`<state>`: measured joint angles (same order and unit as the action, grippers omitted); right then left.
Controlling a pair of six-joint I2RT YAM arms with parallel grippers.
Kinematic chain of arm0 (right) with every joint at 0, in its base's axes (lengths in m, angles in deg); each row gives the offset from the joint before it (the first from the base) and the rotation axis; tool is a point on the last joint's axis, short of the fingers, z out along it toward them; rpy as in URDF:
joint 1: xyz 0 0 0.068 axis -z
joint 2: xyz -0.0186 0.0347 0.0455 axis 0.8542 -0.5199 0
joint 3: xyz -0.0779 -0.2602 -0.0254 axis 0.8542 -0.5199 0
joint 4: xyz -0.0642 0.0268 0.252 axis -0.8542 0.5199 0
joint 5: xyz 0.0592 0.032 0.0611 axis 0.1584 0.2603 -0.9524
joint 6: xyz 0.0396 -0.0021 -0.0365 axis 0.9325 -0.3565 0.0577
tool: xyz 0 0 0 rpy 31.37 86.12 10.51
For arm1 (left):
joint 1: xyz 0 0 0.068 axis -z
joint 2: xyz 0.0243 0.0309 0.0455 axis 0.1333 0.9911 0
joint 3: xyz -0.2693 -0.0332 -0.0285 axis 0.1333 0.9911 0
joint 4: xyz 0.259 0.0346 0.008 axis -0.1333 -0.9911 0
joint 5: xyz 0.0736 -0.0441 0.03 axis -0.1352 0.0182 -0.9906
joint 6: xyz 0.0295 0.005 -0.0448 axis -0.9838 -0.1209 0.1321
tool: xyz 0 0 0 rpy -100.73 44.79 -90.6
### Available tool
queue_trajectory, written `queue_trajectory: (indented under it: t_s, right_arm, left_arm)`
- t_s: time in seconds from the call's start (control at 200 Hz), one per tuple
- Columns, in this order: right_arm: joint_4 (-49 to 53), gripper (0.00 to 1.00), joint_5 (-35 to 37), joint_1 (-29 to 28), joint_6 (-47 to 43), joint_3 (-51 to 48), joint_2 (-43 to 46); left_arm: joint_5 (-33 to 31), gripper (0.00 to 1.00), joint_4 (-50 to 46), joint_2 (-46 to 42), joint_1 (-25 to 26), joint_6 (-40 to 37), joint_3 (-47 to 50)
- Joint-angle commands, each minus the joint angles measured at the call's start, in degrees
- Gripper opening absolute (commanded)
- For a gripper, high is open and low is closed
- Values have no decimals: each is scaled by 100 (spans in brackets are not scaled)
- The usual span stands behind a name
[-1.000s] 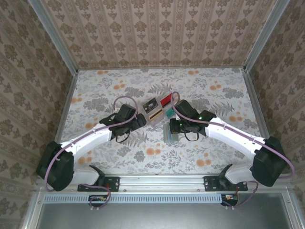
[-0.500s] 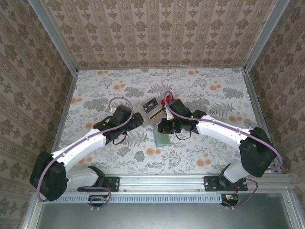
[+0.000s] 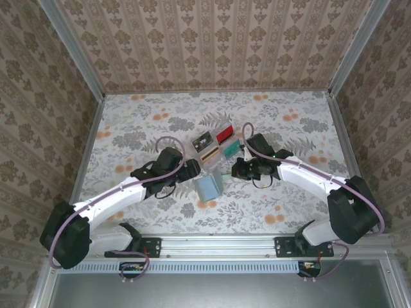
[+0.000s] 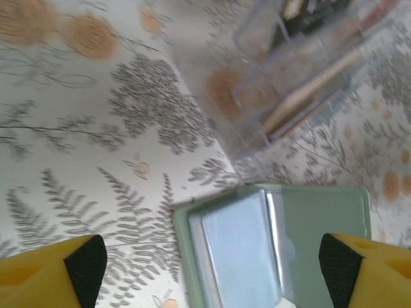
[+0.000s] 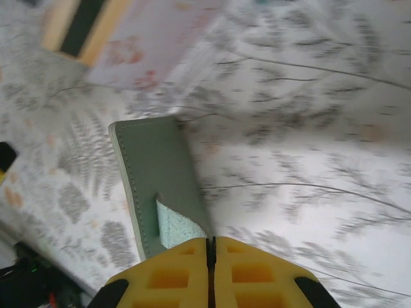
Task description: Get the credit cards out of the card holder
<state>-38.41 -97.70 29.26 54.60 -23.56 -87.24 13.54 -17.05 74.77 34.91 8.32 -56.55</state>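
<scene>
My left arm (image 3: 119, 192) and right arm (image 3: 308, 178) have white links and black joints. A purple cable (image 3: 168, 140) runs along each. My fingers (image 5: 170, 273) are yellow with black pads (image 4: 87, 260).

left gripper (image 4: 212, 258): jaws wide apart | right gripper (image 5: 211, 245): jaws pressed together (no gap) | arms: both angled inward

Just ahead of the left gripper (image 4: 209, 260), the pale grey-green soft folding card holder (image 4: 321, 218) looks matt and leather-like around a glossy clear film pocket (image 4: 234, 247), beyond it a see-through hard plastic tray (image 4: 257, 96) on matt floral-printed cloth (image 4: 96, 128).
</scene>
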Motion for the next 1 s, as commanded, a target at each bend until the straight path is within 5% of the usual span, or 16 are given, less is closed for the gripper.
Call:
queue_trajectory:
  t_s: [0.0,0.185,0.995]
  right_arm:
    - [527,10,178,173,-379,-145,41]
    - [297,10,168,260,-406,-274,-104]
    - [198,9,501,306,-552,-188,-744]
  left_arm:
    - [455,77,533,163,167,255,169]
    - [700,58,775,738,462,667,132]
    - [858,39,280,1623,597,739,-384]
